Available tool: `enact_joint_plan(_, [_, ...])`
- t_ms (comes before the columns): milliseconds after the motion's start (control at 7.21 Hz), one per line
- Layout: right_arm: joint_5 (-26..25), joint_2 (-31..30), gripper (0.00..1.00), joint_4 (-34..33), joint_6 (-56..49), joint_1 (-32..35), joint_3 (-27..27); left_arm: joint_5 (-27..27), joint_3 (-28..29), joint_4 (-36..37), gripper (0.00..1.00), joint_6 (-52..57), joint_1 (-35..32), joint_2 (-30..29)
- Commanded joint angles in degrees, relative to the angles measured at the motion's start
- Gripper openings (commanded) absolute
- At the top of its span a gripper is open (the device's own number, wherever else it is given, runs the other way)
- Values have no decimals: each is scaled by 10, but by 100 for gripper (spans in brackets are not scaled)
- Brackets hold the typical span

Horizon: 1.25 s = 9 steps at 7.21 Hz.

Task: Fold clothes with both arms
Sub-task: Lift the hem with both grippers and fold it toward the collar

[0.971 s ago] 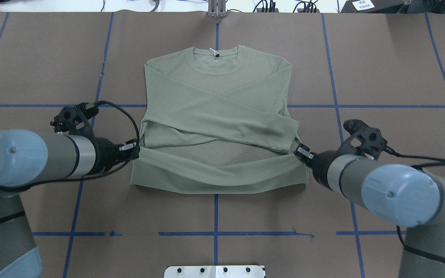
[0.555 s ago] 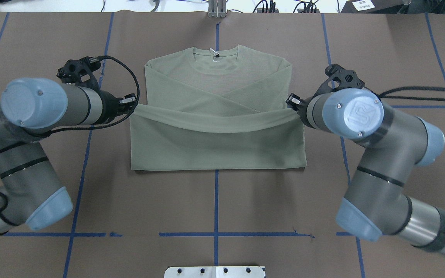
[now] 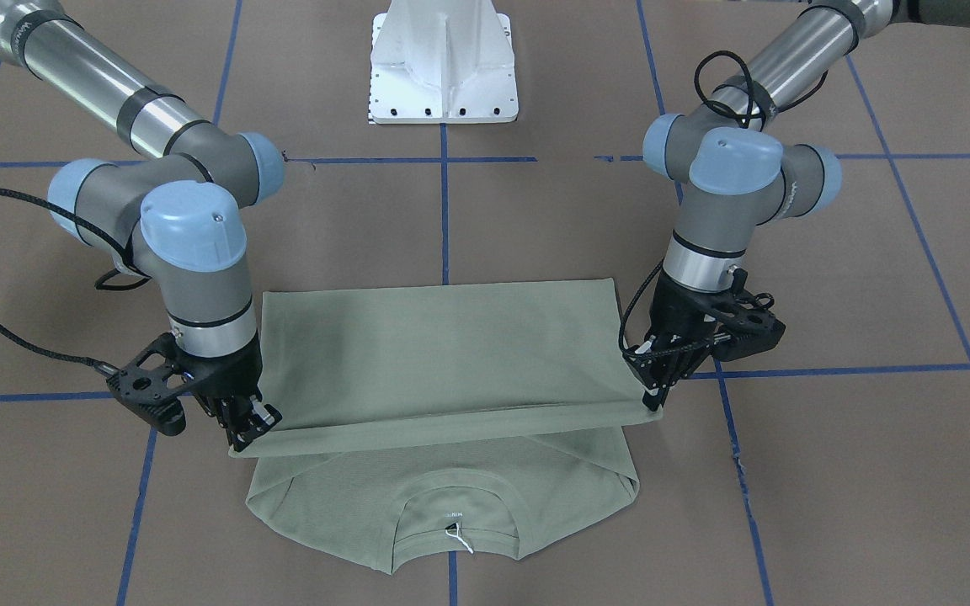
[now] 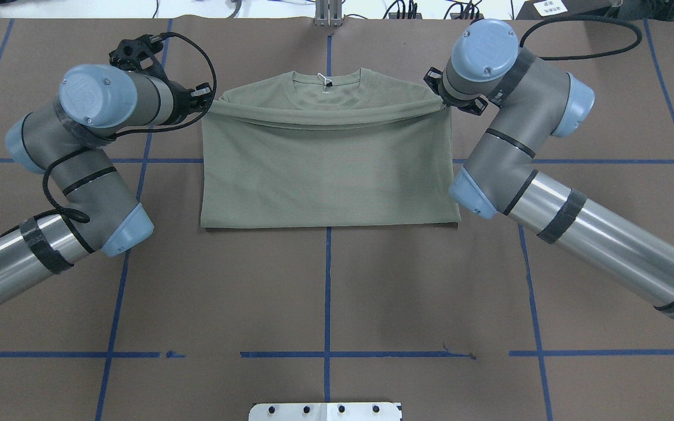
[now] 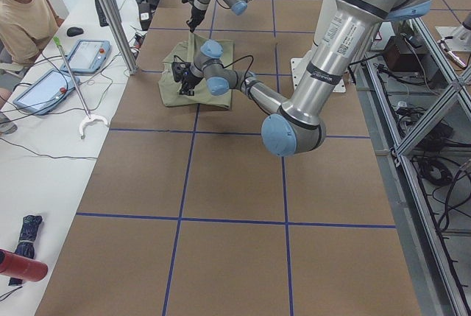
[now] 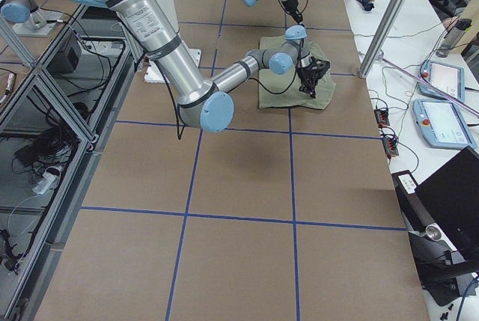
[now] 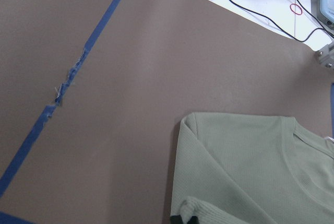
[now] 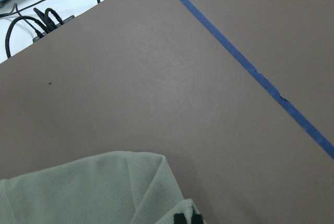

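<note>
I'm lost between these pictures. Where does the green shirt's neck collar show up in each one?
Front-facing: collar at bottom centre.
Overhead: top centre.
Exterior left: too small to make out.
Exterior right: too small to make out.
Left wrist: right edge.
Right wrist: just its edge, at the left edge.
Landmark: the white base plate lies across the shirt from the collar.

Brown table cover (image 4: pixel 372 292), blue tape grid (image 4: pixel 372 354); white side bench (image 5: pixel 37 183) with control tablets (image 5: pixel 87 56); aluminium frame post (image 5: pixel 110 14)
</note>
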Motion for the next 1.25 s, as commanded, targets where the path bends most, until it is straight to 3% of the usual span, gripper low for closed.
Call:
enact_joint_plan(0, [-3,25,0,32,-10,2,-56,20,57,-18,0,0,0,-34])
enact_joint_plan(416, [-3,29,0,45,-11,11,-77,25,81,-38,0,1,-1,-34])
enact_joint_plan(555, [-3,31,18,45,-11,10,-77,24,81,-40,2,1,0,-34])
enact_joint_plan(694, [-3,32,35,57,-10,10,-77,24,82,-43,44,4,-1,-28])
enact_joint_plan(833, [-2,26,43,99,-4,10,-78,24,82,-51,60,4,-1,-28])
enact_joint_plan(971, [4,23,48,115,1,12,-63,23,82,-70,63,3,-4,-28])
enact_joint_plan(1110, [41,-26,51,126,27,15,14,16,81,-106,64,4,-8,-27])
